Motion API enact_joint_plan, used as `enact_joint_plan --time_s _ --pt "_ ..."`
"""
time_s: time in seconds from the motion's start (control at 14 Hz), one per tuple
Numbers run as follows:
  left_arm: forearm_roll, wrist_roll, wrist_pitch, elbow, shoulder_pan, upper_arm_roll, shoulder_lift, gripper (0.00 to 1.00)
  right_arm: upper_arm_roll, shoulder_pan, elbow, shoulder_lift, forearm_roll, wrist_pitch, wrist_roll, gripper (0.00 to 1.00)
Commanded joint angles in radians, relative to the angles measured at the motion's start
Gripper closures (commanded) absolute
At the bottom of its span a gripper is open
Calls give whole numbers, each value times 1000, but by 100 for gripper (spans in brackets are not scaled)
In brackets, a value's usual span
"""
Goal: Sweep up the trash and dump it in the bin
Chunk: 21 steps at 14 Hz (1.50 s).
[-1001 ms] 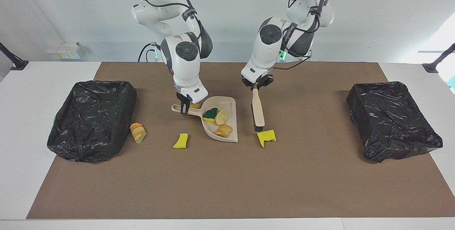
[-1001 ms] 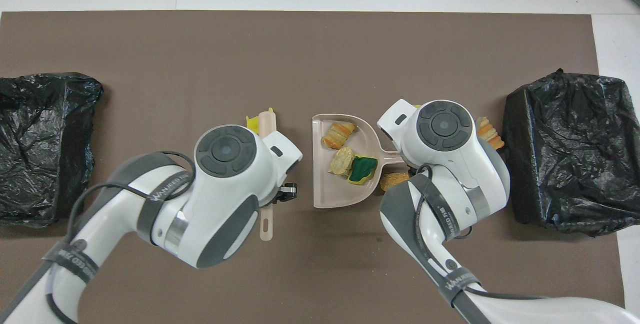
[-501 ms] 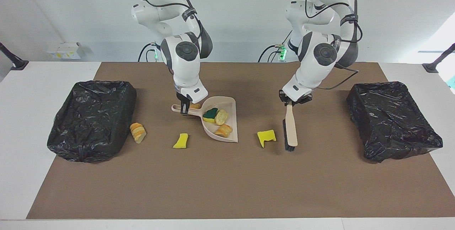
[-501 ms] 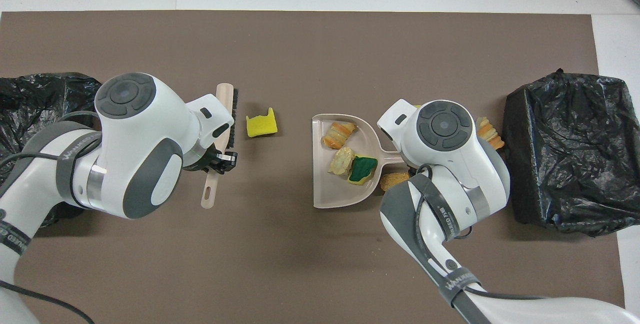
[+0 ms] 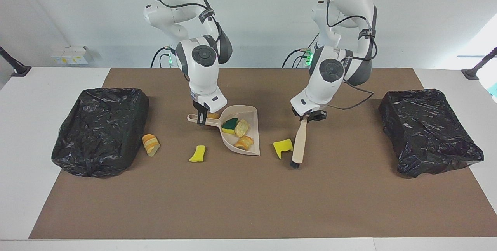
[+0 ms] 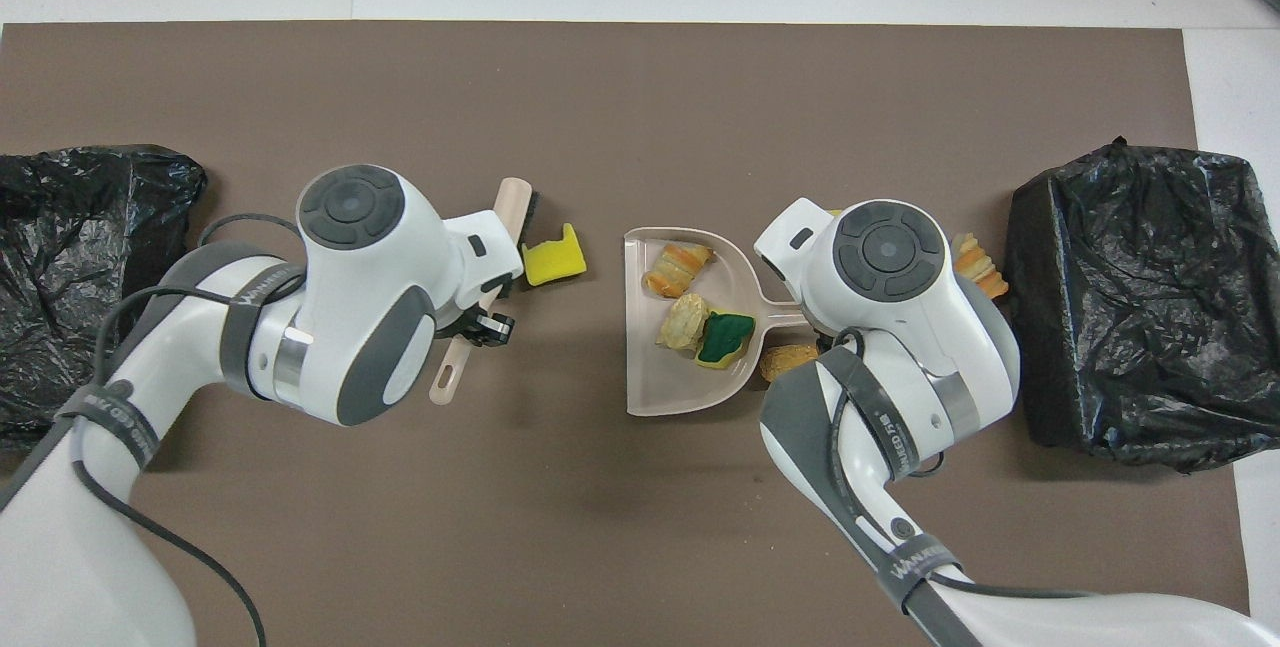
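My right gripper (image 5: 200, 119) is shut on the handle of the beige dustpan (image 5: 252, 116), which rests on the mat. In the pan lie a yellow-and-green sponge piece (image 5: 230, 125) and two bread-like lumps (image 5: 242, 127). My left gripper (image 5: 309, 116) is shut on the handle of a wooden brush (image 5: 299, 145). Its bristles are down at the mat, beside a yellow foam wedge (image 5: 282, 147) that lies a little way from the pan's mouth. In the overhead view the brush (image 6: 508, 212) touches this wedge (image 6: 553, 260). Another yellow wedge (image 5: 198, 153), a tan lump (image 5: 213, 115) by the pan's handle and a sliced bread lump (image 5: 150, 144) lie loose.
Two bins lined with black bags stand on the brown mat, one at the right arm's end (image 5: 101, 130) and one at the left arm's end (image 5: 429, 130). The sliced bread lump lies against the first. White table shows around the mat (image 5: 248, 204).
My left arm carried the brush from between the pan and the wedge round to the wedge's other flank, then swept back. The wedge slid a little toward the dustpan. The right arm stayed still.
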Motion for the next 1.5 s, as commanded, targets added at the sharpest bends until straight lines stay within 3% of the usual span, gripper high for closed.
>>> enact_joint_plan --time_s 0.0,0.21,0.43,0.72,1.0,1.22,1.43 --pt "8 -7 31 -24 -116 10 -21 100 5 -4 -22 -6 -12 40 -14 100" --pt "-42 -33 21 -30 -204 9 -38 100 7 -3 -22 -6 -12 40 -14 100" --pt "-79 -207 18 -24 -280 9 -49 100 5 -3 -22 -6 -12 40 -14 100" --pt "-87 -232 -101 26 -261 16 -50 100 5 -4 -22 -6 -12 40 -14 100" --pt "-116 -384 -198 50 -236 21 -78 100 7 -7 -7 2 -12 22 -20 100" --pt "-116 -485 -269 40 -245 21 -127 100 7 -21 31 -1 -10 -18 -34 100" --pt "-115 -651 -341 -39 -270 10 -205 100 5 -29 107 -3 2 -105 -70 100"
